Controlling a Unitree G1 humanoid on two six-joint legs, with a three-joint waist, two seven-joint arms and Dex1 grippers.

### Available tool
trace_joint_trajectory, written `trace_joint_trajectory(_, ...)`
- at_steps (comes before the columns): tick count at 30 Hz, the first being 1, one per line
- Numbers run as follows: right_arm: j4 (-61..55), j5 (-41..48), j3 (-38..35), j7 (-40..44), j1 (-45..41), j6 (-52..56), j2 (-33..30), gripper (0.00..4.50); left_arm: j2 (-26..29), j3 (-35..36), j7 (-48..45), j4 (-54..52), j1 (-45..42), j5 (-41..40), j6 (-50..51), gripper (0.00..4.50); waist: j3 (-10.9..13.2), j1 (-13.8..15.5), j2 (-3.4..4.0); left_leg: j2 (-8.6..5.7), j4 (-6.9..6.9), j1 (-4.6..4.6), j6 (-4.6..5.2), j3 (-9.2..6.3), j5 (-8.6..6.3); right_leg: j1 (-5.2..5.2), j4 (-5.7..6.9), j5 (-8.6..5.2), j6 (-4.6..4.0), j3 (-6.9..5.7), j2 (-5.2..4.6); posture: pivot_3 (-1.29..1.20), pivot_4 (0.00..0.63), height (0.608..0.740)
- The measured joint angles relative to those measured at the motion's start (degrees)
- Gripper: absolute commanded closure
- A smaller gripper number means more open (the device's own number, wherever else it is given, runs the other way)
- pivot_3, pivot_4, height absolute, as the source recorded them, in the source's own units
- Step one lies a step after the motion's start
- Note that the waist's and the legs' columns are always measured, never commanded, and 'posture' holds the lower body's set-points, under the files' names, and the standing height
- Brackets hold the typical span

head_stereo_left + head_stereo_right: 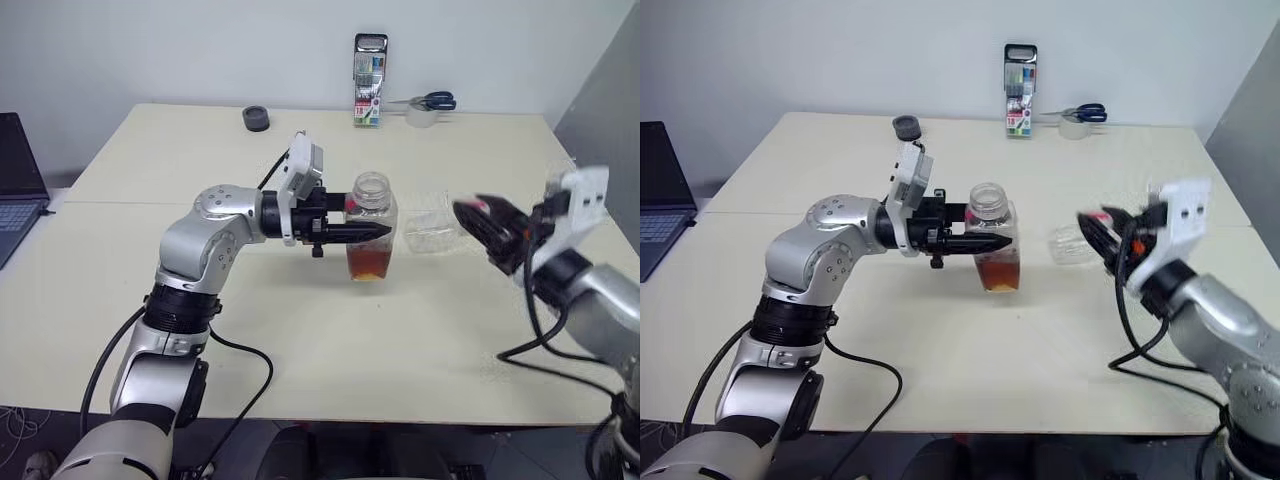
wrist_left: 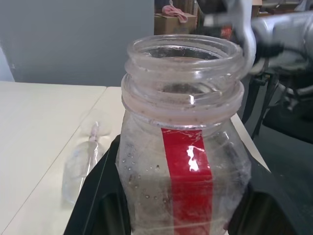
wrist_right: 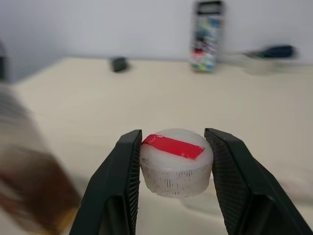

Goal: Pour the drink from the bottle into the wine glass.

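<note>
Left gripper (image 1: 385, 232) is clamped on the bottle (image 1: 371, 228), fingers pinching the body just under the wide neck, bottle upright above the table (image 1: 300, 340), mouth open, cap off. Drink (image 1: 369, 262) sits low in the bottle, roughly the bottom third. Right gripper (image 3: 172, 161) is closed on the cap (image 3: 176, 161), white with a red strip, held off to my right side and above the table. Wine glass (image 1: 432, 231) looks to be lying on its side just right of the bottle, between my two hands, though it's clear and hard to read. My take: the cap needs parking first, well apart from the glass, so the right hand is free. Then the glass has to stand on its foot before any tilt. For the pour, I'd keep the grip high and firm, tip slowly, and bring the neck over the bowl, since the wide mouth will dump fast.
</note>
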Motion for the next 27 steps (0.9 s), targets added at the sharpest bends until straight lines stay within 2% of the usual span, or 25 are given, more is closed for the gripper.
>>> trace_joint_trajectory(3,2.0,-9.1,2.4,-2.2,5.7,-3.8,5.0,2.72,-0.2,0.0,0.0,0.1,-0.1,0.0,0.0,2.62,0.0,-0.4,0.04,-0.01,0.0,0.11,0.01,0.1,0.01,-0.01,0.1,0.0,0.0,0.14,0.04,0.0,0.15,0.74)
trace_joint_trajectory(7,5.8,-17.5,6.6,-2.3,6.8,-9.8,10.6,2.72,-1.2,-0.4,-0.1,0.4,-1.1,0.0,0.0,2.62,0.0,-0.7,0.07,0.03,-0.01,0.18,-0.02,0.09,0.04,-0.01,0.13,0.0,0.0,0.17,0.13,0.0,0.15,0.74)
trace_joint_trajectory(11,15.3,-29.6,11.5,-2.9,10.1,-17.4,13.7,2.72,-1.6,-0.4,-0.2,1.7,-1.4,0.1,0.0,2.62,0.0,-0.4,0.09,-0.02,-0.02,0.15,-0.02,0.12,0.04,-0.01,0.06,0.0,0.0,0.18,0.09,0.0,0.15,0.74)
trace_joint_trajectory(15,20.7,-33.5,12.6,-1.8,11.3,-21.1,18.9,2.72,-1.6,-0.4,-0.2,2.3,-1.7,0.1,0.0,2.62,0.0,-0.4,0.11,-0.02,-0.01,0.13,-0.03,0.11,0.05,-0.01,0.06,0.0,0.0,0.18,0.07,0.0,0.15,0.74)
trace_joint_trajectory(19,21.8,-35.1,12.7,-0.1,10.7,-21.9,21.2,2.72,-1.6,-0.4,-0.2,2.3,-2.8,0.1,0.0,2.62,0.0,-0.5,0.11,-0.02,-0.01,0.17,-0.03,0.1,0.05,-0.01,0.1,0.0,0.0,0.18,0.08,0.0,0.15,0.74)
trace_joint_trajectory(27,22.7,-35.3,10.8,3.1,9.0,-21.0,21.9,0.15,-1.5,-0.4,-0.2,2.3,-2.8,0.2,0.0,2.62,0.0,-0.4,0.11,-0.02,-0.01,0.16,-0.04,0.08,0.05,-0.01,0.09,0.0,0.0,0.17,0.07,0.0,0.15,0.74)
